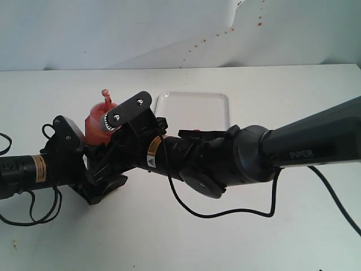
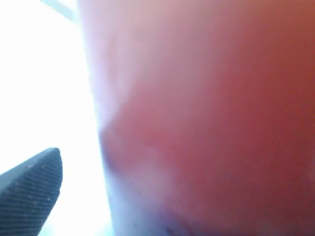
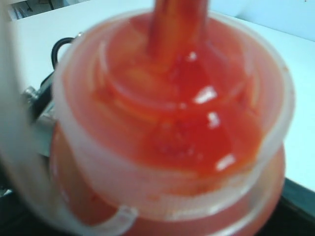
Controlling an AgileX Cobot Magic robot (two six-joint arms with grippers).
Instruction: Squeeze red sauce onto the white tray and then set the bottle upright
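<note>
The bottle [image 1: 96, 123] stands upright on the table, left of the white tray [image 1: 194, 101], its smeared nozzle [image 1: 105, 96] pointing up. My right gripper [image 1: 113, 124] reaches in from the right and is shut on the bottle's upper body. The right wrist view looks down on the cap [image 3: 167, 128], where glossy red sauce [image 3: 192, 132] pools around the nozzle [image 3: 177, 24]. My left gripper [image 1: 93, 155] sits low at the bottle from the left. In the left wrist view the bottle wall [image 2: 206, 108] fills the frame, and one finger [image 2: 29, 196] stands clear of it across a bright gap.
The right arm [image 1: 304, 144] crosses in front of the tray's near edge. Black cables trail over the table [image 1: 282, 237] below the right arm [image 1: 225, 212] and at the far left [image 1: 34, 214]. Behind hangs a pale backdrop [image 1: 225, 31] with small brown-red specks.
</note>
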